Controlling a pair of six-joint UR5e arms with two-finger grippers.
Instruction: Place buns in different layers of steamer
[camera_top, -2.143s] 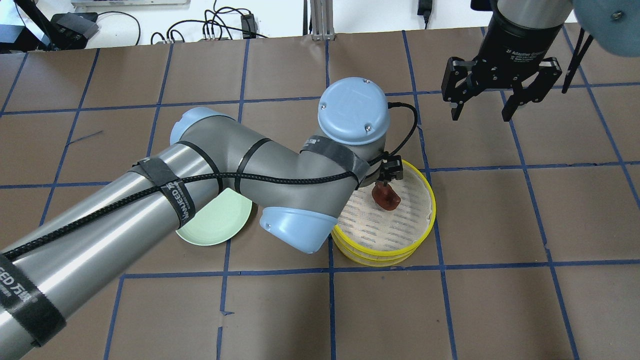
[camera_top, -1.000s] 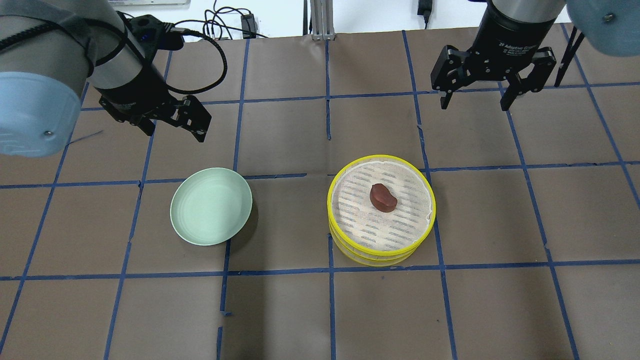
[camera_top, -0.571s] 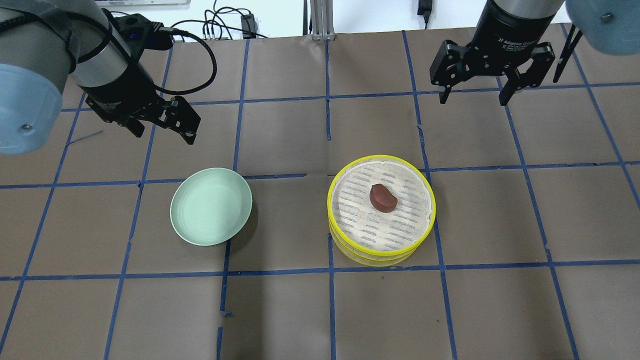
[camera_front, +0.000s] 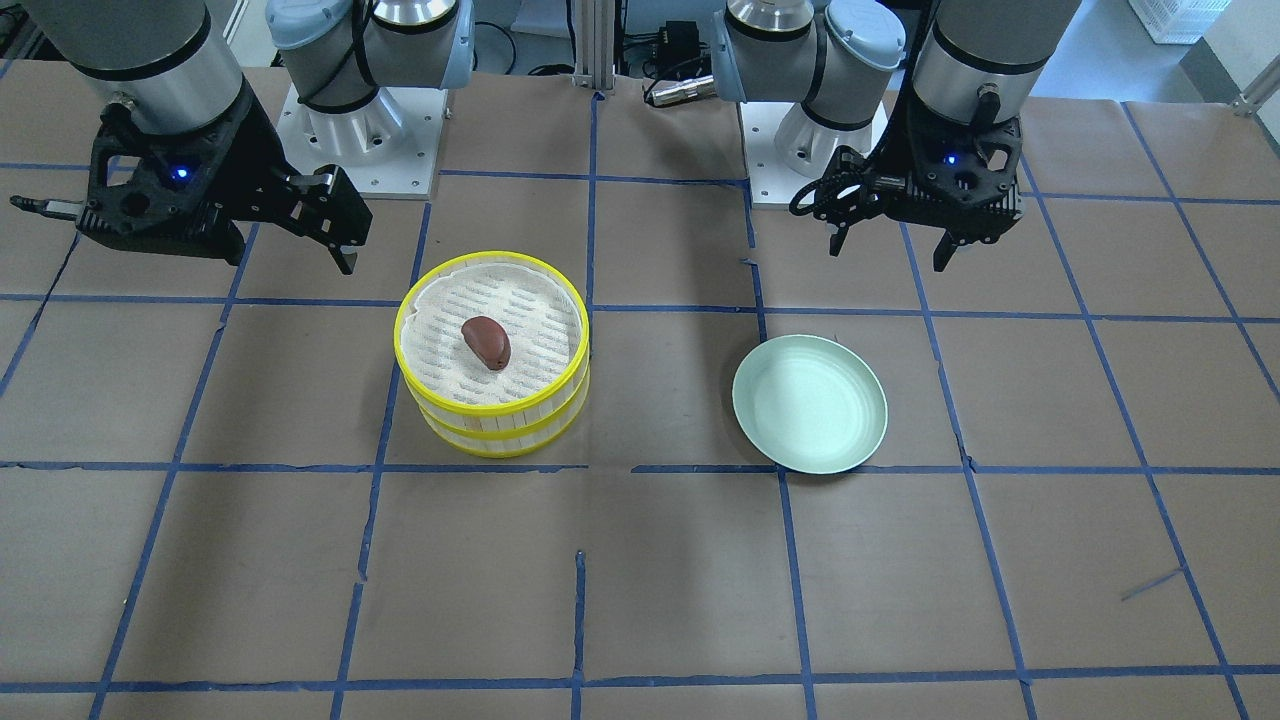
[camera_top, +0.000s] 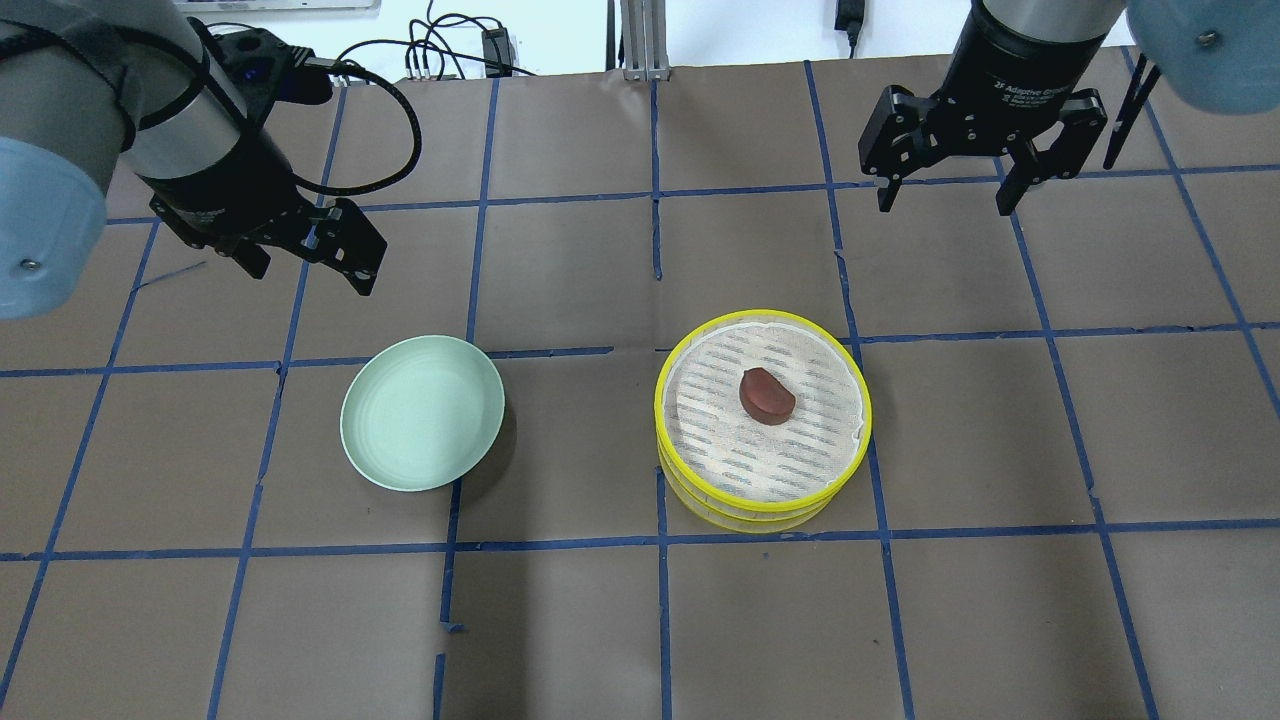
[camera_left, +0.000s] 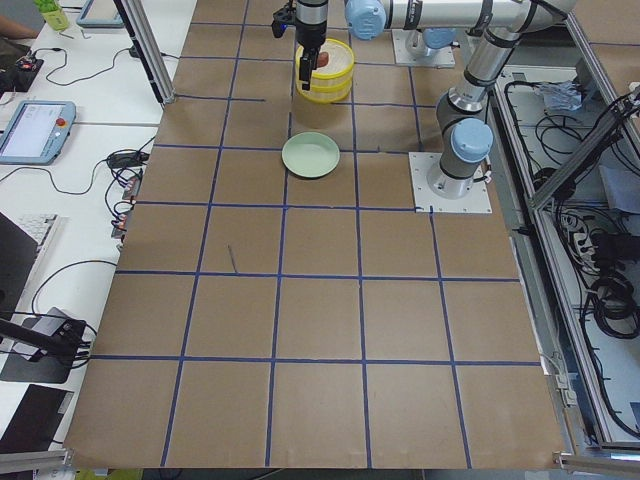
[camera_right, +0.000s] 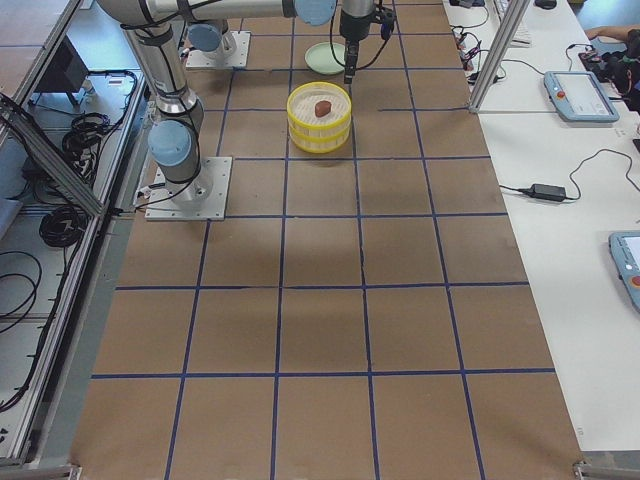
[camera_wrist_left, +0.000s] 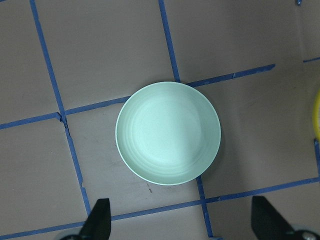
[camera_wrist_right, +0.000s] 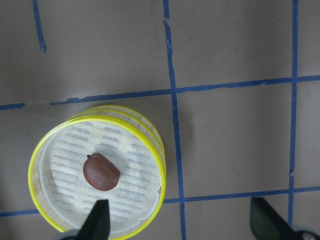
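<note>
The steamer stands right of the table's middle, its two layers stacked. The dark reddish-brown bun lies on the top layer's white liner, also seen in the front view and the right wrist view. The lower layer shows only its wall and rim; its inside is hidden. The white bun is not visible. My left gripper is open and empty, above the table behind the green plate. My right gripper is open and empty, behind and right of the steamer.
A pale green round plate with nothing in it sits left of the steamer, seen straight below in the left wrist view. The brown table cover has a blue tape grid. Cables and equipment lie beyond the far edge.
My left arm has let go of the brown bun on the top layer and pulled back from over the steamer to the far left. The right gripper has barely moved.
</note>
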